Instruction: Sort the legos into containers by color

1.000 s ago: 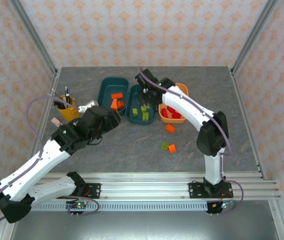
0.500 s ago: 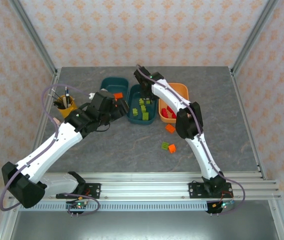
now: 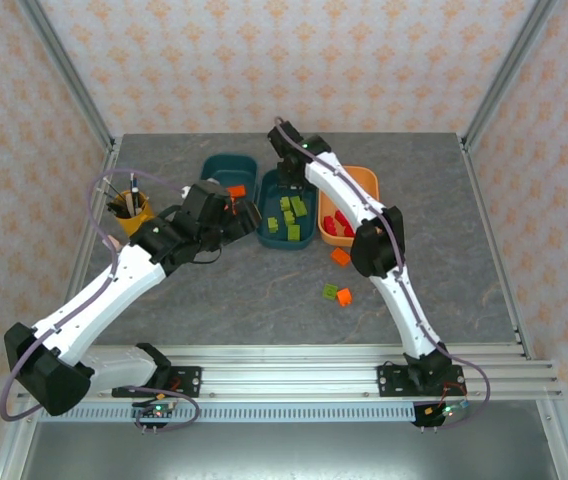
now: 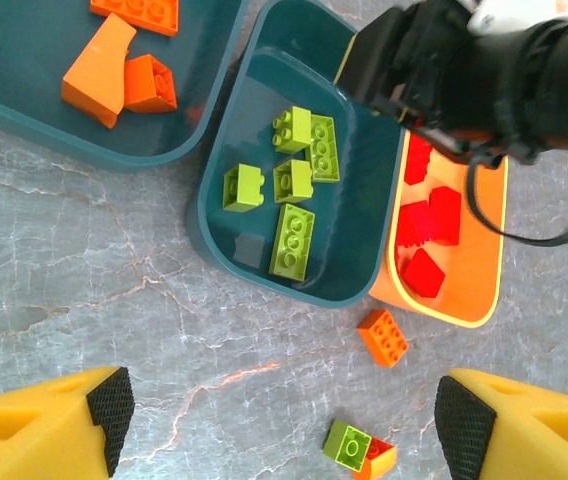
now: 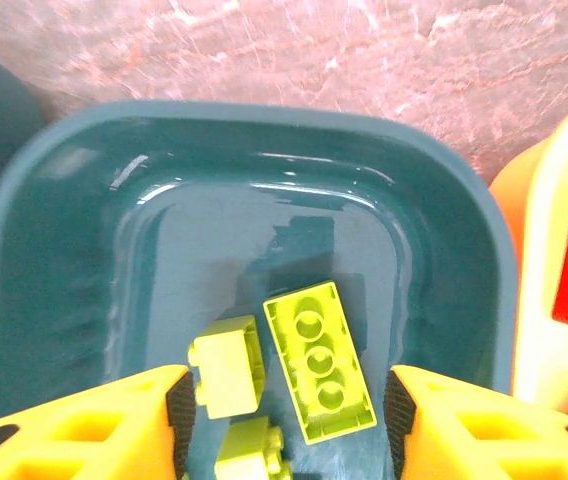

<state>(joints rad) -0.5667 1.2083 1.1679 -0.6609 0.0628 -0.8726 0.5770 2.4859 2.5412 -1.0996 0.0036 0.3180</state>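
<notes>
Seen from above, my right hand (image 3: 289, 183) hangs over the far end of the middle teal tub (image 3: 284, 245), where the green bricks (image 3: 291, 212) lie. My left hand (image 3: 234, 208) hovers at that tub's left rim, beside the other teal tub (image 3: 219, 172). The orange tub (image 3: 369, 180) sits against its right side. On the worktop (image 3: 264, 300), off its near right corner, lie an orange brick (image 3: 340, 257) and a green-and-orange pair (image 3: 337, 293).

On my left wrist camera, my left hand (image 4: 284, 430) has its fingers wide apart and empty. Five green bricks sit in the middle teal tub, and the longest brick (image 4: 293, 240) points along the tub's length, studs up.

On my right wrist camera, my right hand (image 5: 289, 410) has its fingers apart, clamped on nothing. A long green brick (image 5: 319, 372) lies studs up on the tub floor, slanting from far left to near right.
</notes>
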